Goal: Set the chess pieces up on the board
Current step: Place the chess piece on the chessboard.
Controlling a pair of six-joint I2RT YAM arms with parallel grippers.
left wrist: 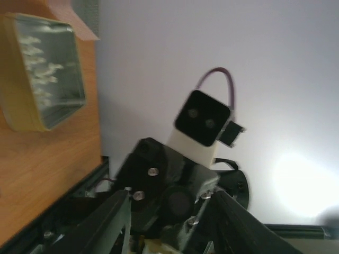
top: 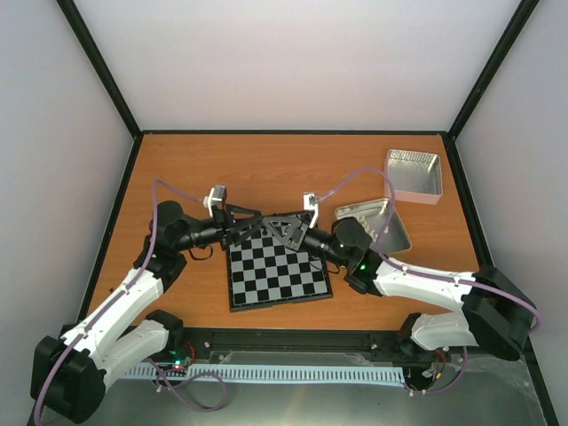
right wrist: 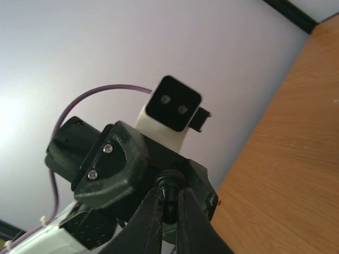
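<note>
Handover, I judge, above the far edge of the small flat black-and-grey checked board (top: 280, 271). The right gripper (right wrist: 170, 200) is clenched on a tiny black chess piece (right wrist: 169, 183), and the left gripper (left wrist: 169, 203) stands released. The piece looks light, stiff and slippery, so pinch it at mid-body.

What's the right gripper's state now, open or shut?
Shut. In the right wrist view the right gripper has its fingers pinched together on a small black chess piece, with no gap showing beside it.

Lab robot cell, white walls (top: 293, 62), black frame (top: 98, 67).
</note>
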